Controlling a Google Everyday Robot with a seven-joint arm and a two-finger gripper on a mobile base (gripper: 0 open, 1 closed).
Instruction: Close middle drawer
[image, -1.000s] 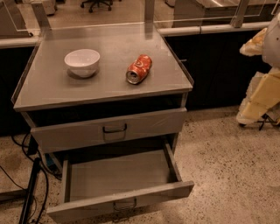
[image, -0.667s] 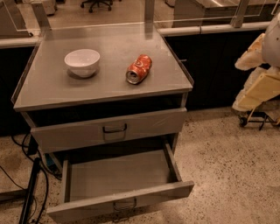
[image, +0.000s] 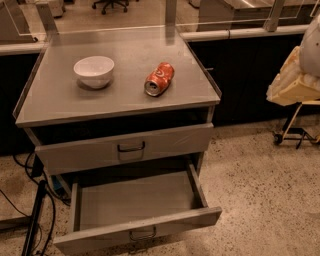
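The middle drawer (image: 135, 202) is pulled far out of the grey steel cabinet (image: 120, 107) and is empty inside. Its low flat front (image: 100, 237) faces the camera, with a small metal loop handle (image: 142, 234) at its centre. Above it, the taller-fronted top drawer (image: 125, 147) with a dark handle stands slightly out. My gripper (image: 295, 80) is the cream and white shape at the right edge, level with the cabinet top and well clear of the drawer, to its right.
A white bowl (image: 94, 71) and a red can (image: 159, 79) lying on its side rest on the cabinet top. Black cables and a pole (image: 32, 220) are on the floor at left. A wheeled stand (image: 295, 132) is at right. Speckled floor (image: 260, 190) lies right of the drawer.
The cream gripper at the right edge has closed most of the way. The drawers, bowl and can have not moved.
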